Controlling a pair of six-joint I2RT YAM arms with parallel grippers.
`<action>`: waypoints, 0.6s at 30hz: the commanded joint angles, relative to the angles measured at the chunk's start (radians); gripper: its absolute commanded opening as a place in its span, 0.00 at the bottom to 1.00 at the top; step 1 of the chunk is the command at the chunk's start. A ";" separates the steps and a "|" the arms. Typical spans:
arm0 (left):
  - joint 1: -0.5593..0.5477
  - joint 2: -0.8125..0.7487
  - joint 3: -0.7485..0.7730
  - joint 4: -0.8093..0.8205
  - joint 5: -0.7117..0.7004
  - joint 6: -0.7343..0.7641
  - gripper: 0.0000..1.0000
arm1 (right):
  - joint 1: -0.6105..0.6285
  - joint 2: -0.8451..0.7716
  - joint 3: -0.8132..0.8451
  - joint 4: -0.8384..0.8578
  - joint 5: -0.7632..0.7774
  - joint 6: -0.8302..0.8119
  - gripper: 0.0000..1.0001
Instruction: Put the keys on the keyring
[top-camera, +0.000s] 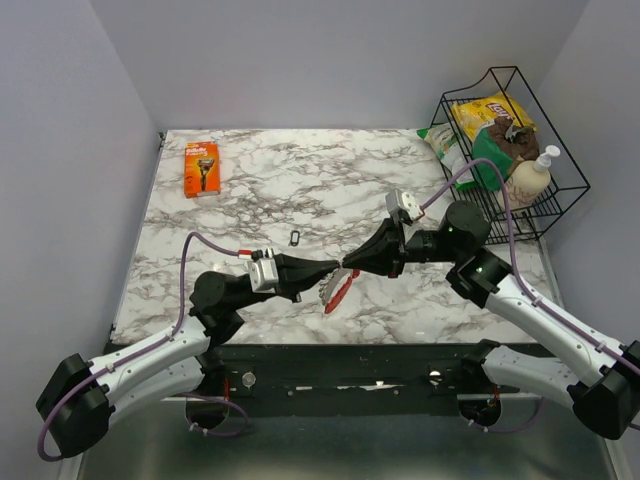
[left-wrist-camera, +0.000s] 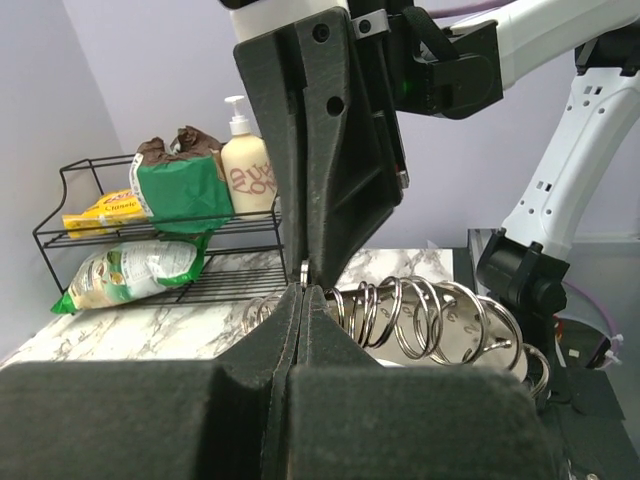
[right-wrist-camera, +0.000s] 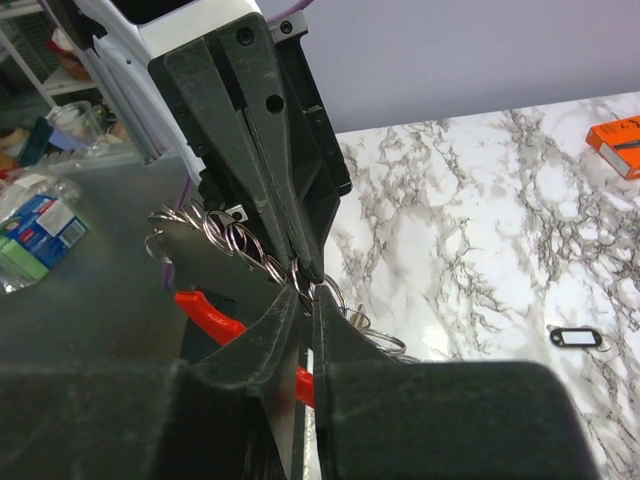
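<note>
The keys (top-camera: 330, 287), a bunch of silvery rings with a red curved tag (top-camera: 341, 290), hang high above the marble, between both grippers. My left gripper (top-camera: 336, 267) is shut on one ring of the bunch (left-wrist-camera: 303, 272); more rings (left-wrist-camera: 430, 320) fan out to the right of it. My right gripper (top-camera: 351, 264) meets it tip to tip, its jaws closed to a thin slit around a ring (right-wrist-camera: 318, 292), with the red tag (right-wrist-camera: 205, 312) below. The keyring (top-camera: 294, 236), a small black oblong loop, lies flat on the marble, apart from both grippers (right-wrist-camera: 578, 339).
A black wire basket (top-camera: 560, 195) at the back right holds snack bags and a soap bottle (top-camera: 530, 178). An orange razor pack (top-camera: 201, 167) lies at the back left. White walls close in the table on three sides.
</note>
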 joint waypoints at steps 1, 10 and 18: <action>0.002 -0.017 0.001 0.074 -0.009 -0.006 0.00 | 0.009 -0.004 0.031 0.009 -0.021 -0.008 0.03; 0.002 -0.052 0.050 -0.090 -0.035 0.044 0.09 | 0.012 -0.018 0.063 -0.075 -0.005 -0.068 0.01; 0.003 -0.124 0.205 -0.481 -0.047 0.190 0.59 | 0.010 -0.029 0.106 -0.192 0.019 -0.167 0.01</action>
